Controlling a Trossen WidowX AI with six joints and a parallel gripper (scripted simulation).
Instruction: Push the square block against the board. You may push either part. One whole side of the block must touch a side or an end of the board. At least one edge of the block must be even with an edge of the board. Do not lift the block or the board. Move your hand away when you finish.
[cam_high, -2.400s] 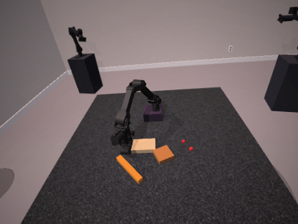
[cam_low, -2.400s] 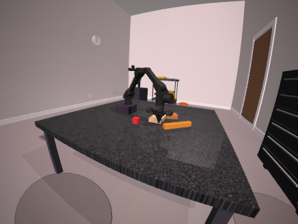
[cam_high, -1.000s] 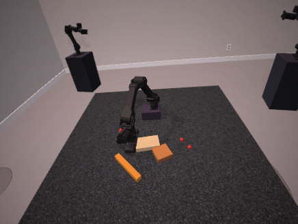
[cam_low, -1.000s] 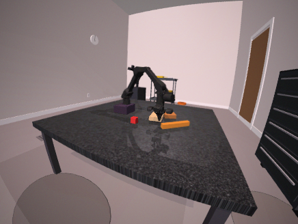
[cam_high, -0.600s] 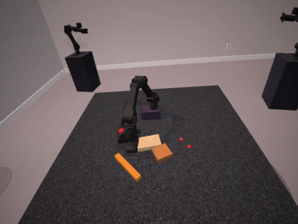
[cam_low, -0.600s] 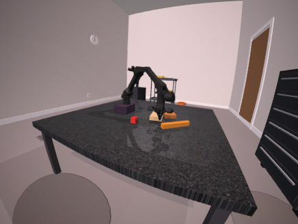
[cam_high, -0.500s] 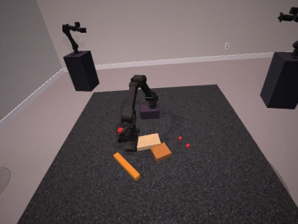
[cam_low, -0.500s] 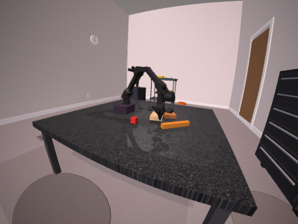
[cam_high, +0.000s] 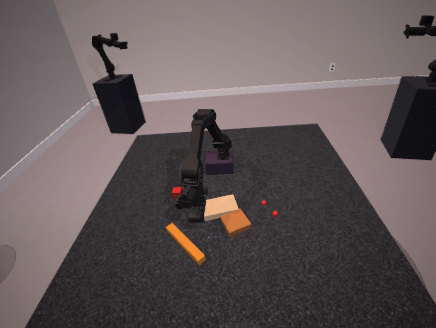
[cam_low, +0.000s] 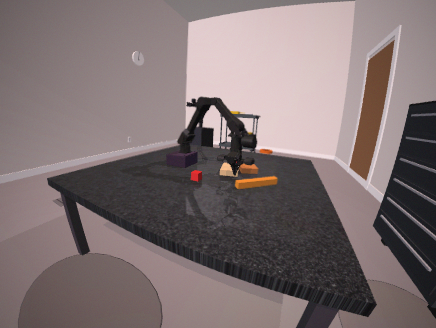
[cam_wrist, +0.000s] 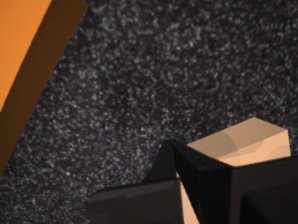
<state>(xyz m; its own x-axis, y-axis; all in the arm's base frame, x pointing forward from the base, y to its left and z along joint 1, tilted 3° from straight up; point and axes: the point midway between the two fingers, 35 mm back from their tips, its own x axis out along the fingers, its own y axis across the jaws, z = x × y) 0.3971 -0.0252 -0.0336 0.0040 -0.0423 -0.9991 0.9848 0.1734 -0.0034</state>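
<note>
The tan rectangular board (cam_high: 221, 205) (cam_low: 226, 172) (cam_wrist: 252, 131) lies flat beside my gripper. The orange-brown square block (cam_high: 236, 223) (cam_low: 249, 169) lies flat at the front right of the board in the top view. Its back side is near or touching the board's front side, and its right part reaches a little past the board's right end. I cannot tell whether the whole side meets. My gripper (cam_high: 196, 215) (cam_low: 235, 172) (cam_wrist: 169, 144) is shut and empty, low at the board's left end; contact is hidden by the fingers.
A long orange bar (cam_high: 185, 243) (cam_low: 256, 182) (cam_wrist: 17, 65) lies in front of the gripper. A red cube (cam_high: 177, 192) (cam_low: 196, 175) is behind left of the gripper in the top view. Two small red balls (cam_high: 264, 202) (cam_high: 275, 213) lie right of the block. The arm stands on a purple base (cam_high: 220, 165).
</note>
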